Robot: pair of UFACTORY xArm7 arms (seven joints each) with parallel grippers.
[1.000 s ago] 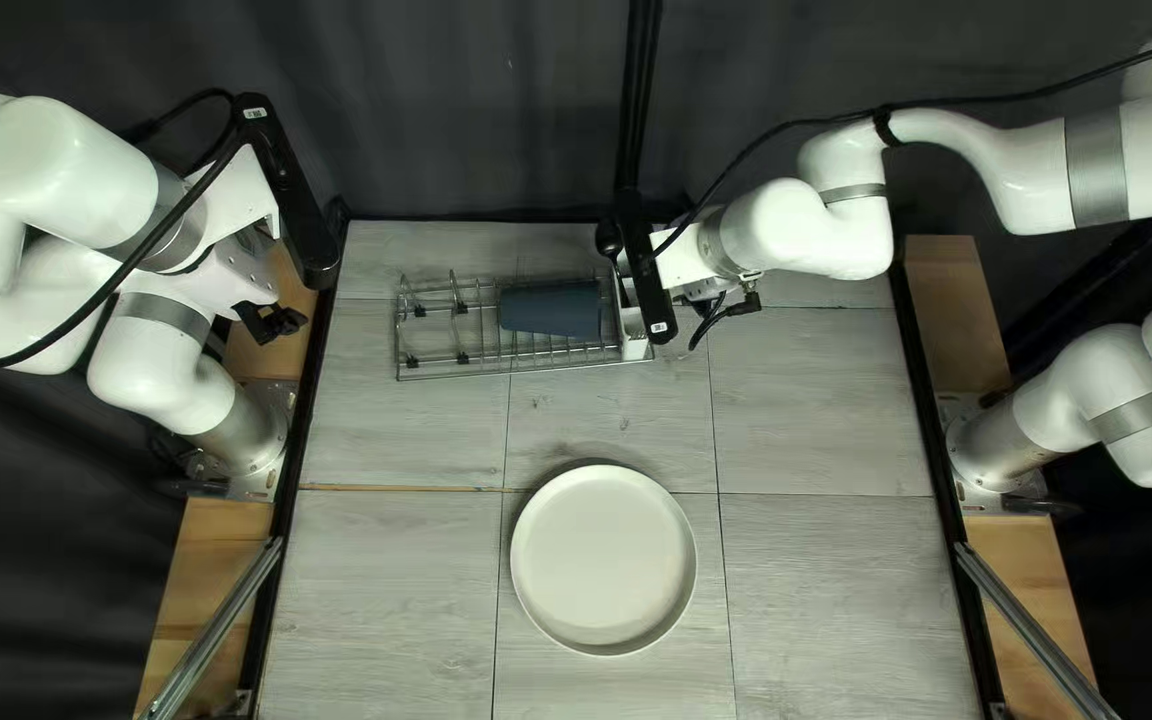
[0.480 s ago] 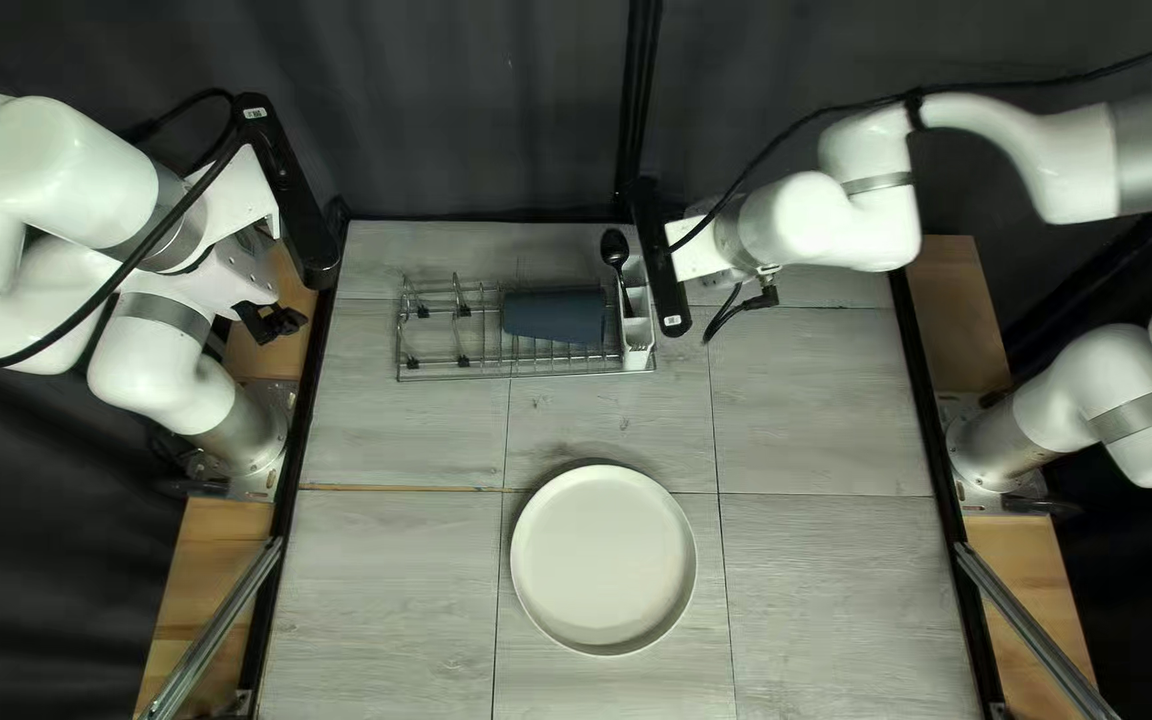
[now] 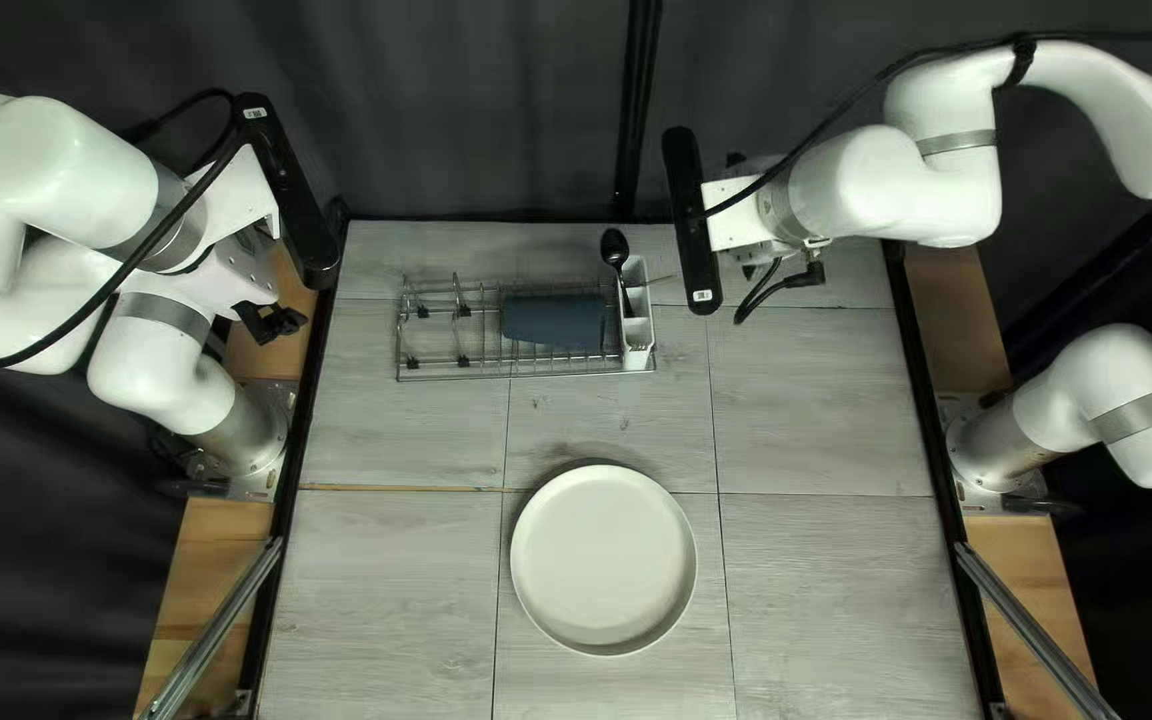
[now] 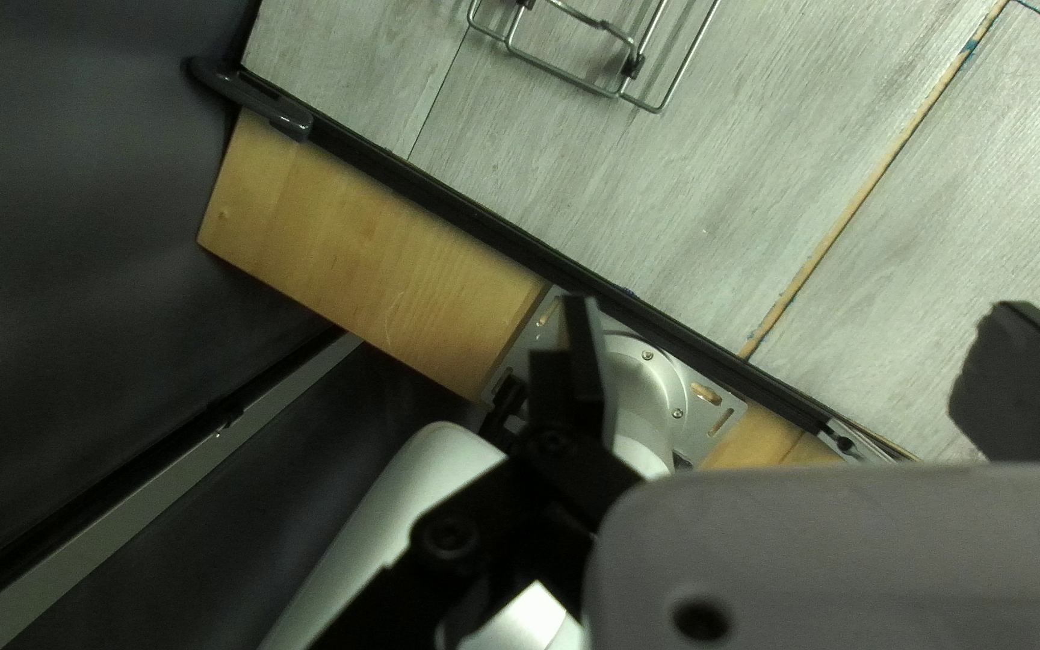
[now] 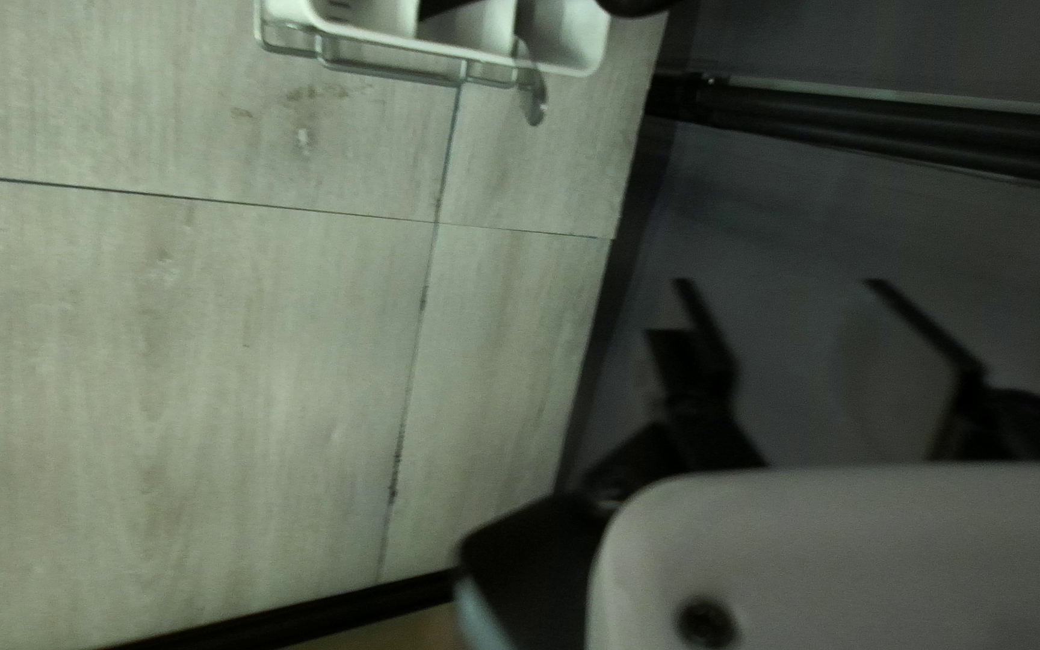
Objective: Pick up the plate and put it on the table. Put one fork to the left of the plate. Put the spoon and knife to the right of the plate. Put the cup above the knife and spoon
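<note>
Top left view: round pale plate (image 3: 603,560) flat, lower centre; slate-blue cup (image 3: 552,320) on its side, black spoon (image 3: 615,248) bowl end raised, both upper centre.

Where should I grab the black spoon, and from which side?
I'd take the black spoon by its slim neck just under the bowl, bringing my open right gripper from above, one finger either side. It sits bowl up in the white caddy, its lower handle down inside, so the neck looks easiest to reach.
</note>
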